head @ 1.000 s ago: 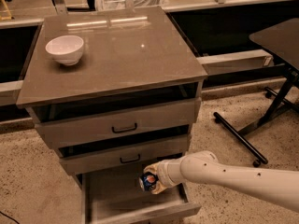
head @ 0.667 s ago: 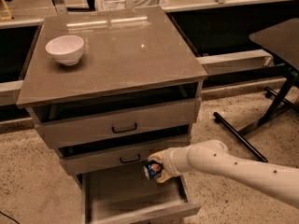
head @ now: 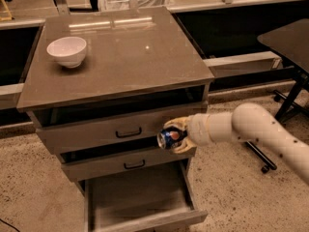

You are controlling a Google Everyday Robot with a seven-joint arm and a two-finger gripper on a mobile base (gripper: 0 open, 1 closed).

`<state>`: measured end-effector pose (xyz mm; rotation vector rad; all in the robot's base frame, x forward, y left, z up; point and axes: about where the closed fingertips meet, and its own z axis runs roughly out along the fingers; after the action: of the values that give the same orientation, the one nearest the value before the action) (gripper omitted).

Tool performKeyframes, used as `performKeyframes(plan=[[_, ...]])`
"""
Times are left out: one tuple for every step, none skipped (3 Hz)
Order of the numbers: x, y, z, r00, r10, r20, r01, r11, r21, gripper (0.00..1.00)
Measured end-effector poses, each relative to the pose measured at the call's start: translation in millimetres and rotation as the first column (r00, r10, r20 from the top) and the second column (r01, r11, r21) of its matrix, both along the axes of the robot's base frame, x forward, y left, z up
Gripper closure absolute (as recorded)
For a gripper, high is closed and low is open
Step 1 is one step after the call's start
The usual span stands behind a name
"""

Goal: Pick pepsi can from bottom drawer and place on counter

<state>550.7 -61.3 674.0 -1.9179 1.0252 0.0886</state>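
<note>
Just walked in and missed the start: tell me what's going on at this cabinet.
The gripper is shut on the pepsi can, holding it in front of the upper drawers, above the open bottom drawer. The can is out of that drawer but not yet on the counter, where a white bowl sits at the far left.

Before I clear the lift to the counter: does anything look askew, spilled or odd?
No spill or damage shows. The gripper holds the pepsi can tipped on its side, in front of the upper drawers and above the open bottom drawer. The top drawer and middle drawer look slightly ajar.
</note>
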Motion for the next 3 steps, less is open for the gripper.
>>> performKeyframes(plan=[[4.0, -25.7, 72.8, 0.9871, 0.055, 0.150, -0.049, 0.998, -0.039, 1.00], [0.5, -39.0, 77.4, 0.9817, 0.052, 0.183, -0.042, 0.997, -0.059, 1.00], [13.1, -31.2, 91.9, 0.9814, 0.083, 0.173, -0.068, 0.994, -0.091, 1.00]])
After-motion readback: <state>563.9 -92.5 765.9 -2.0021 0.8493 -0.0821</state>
